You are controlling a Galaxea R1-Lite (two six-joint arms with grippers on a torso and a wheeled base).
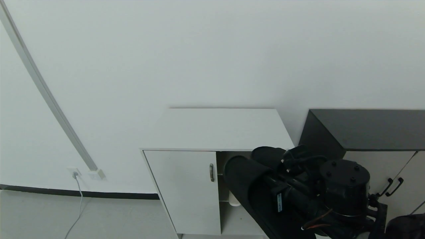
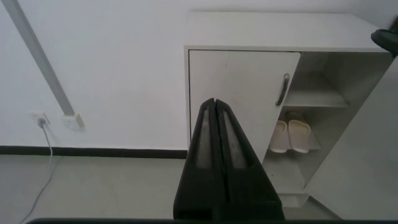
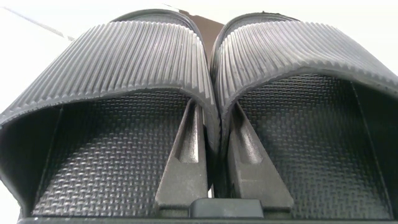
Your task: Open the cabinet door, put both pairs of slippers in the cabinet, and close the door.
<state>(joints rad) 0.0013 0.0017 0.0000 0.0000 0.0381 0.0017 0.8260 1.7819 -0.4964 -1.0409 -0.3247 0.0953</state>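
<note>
1. Black slippers (image 3: 205, 68): the pair is held off the floor by the right gripper (image 3: 216, 113). One jaw sits inside each slipper. The two adjoining inner side walls lie between the jaws, and the ribbed straps arch over them.
2. Right jaws: set narrow, clamped on those two walls so that both slippers hang together as one unit.
3. Position of the pair: in the head view the black slippers (image 1: 247, 179) hang in front of the open right compartment of the white cabinet (image 1: 219, 129). They are just under the front edge of its top, toward the front right corner. Whether they touch the cabinet cannot be told.
4. Left gripper (image 2: 214, 106): held in the air facing the cabinet front, apart from it. The jaws are pressed fully together with nothing between them.
5. Cabinet: the left door (image 1: 184, 189) is closed, and its handle (image 1: 211, 172) is at the edge next to the open compartment.
6. White slippers (image 2: 291, 135): the pair lies side by side inside the open compartment, on the shelf below the upper shelf (image 2: 314, 98).
7. A dark-topped cabinet (image 1: 365, 129) stands just beside the white cabinet's right side.
</note>
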